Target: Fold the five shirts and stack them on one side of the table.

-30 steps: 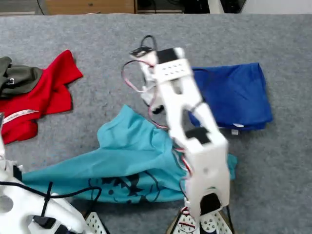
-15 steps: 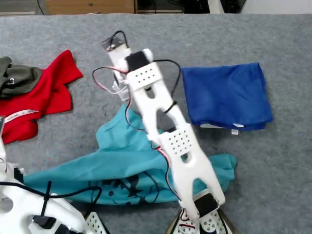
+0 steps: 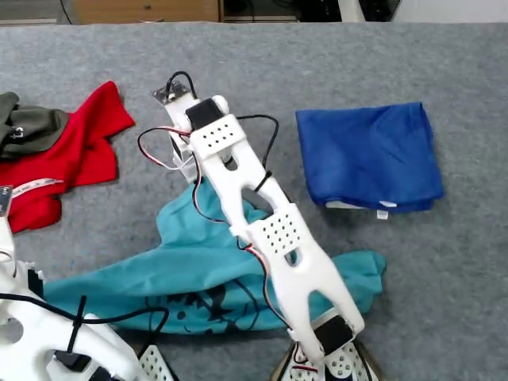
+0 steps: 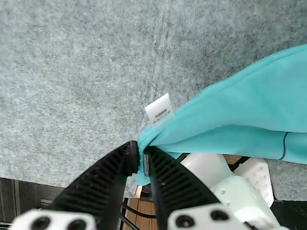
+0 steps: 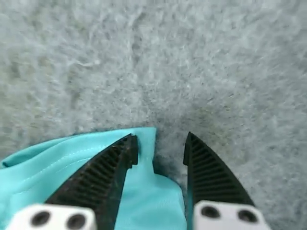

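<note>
Your L gripper (image 4: 140, 160) clamped on teal shirt (image 4: 240, 120) hem beside white tag (image 4: 159, 110), tag print illegible, your R gripper (image 5: 160, 139) jaws apart, astride shirt corner.

Your table cover (image 3: 397, 63): grey felt-like cloth, fuzzy, rough, matt. Teal shirt (image 3: 214, 262): thin smooth knit cloth, matt, stitched hem; you see small white label (image 4: 160, 109) at its pinched corner, smooth. Blue shirt (image 3: 369, 155), red shirt (image 3: 71, 155), olive shirt (image 3: 28, 127): soft matt cloth. Your right arm (image 3: 270, 230): white hard plastic, perforated, slight sheen. Left gripper (image 4: 140, 160), right gripper (image 5: 160, 148): black plastic fingers, ribbed inner faces, matt.
</note>
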{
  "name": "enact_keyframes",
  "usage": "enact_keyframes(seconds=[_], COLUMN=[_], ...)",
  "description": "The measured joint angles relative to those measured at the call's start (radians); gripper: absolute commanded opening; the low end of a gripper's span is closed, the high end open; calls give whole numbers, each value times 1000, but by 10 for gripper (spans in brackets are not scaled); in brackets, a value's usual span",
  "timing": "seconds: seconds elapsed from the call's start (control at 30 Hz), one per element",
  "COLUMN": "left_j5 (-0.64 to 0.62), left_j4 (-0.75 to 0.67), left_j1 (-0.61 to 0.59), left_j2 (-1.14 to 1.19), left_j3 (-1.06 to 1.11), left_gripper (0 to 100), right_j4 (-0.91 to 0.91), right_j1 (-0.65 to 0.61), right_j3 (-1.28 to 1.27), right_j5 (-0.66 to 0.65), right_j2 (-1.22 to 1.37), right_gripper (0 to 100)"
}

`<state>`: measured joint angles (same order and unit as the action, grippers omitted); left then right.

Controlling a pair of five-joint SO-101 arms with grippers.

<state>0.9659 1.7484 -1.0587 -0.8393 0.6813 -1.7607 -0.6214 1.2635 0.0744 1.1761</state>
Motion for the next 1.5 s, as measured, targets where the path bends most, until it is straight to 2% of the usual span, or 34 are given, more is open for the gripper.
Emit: enact_keyframes(seconds=[0.13, 0.37, 0.77, 0.93, 1.07, 1.2, 1.33, 1.5], left_j5=[0, 0, -15, -192, -434, -660, -809, -930], left_j4=[0, 0, 0, -86, -241, -388, -417, -419], left_j1=[0, 2, 8, 107, 238, 379, 480, 554], left_j2=[0, 0, -9, -14, -14, -14, -14, -14], left_j3=[0, 0, 0, 0, 0, -17, -163, -440], left_gripper=[19, 19, 19, 19, 19, 19, 19, 19], right_j4=[0, 0, 0, -2, -2, 8, 60, 138], right_j1=[0, 6, 6, 5, 32, 135, 258, 348], right_j3=[2, 15, -6, -8, -8, 25, 118, 184], right_j5=[0, 2, 2, 2, 32, 43, 46, 46], right_j2=[40, 66, 20, -133, -315, -526, -720, -922], right_gripper=[152, 0, 1, 1, 1, 1, 1, 1])
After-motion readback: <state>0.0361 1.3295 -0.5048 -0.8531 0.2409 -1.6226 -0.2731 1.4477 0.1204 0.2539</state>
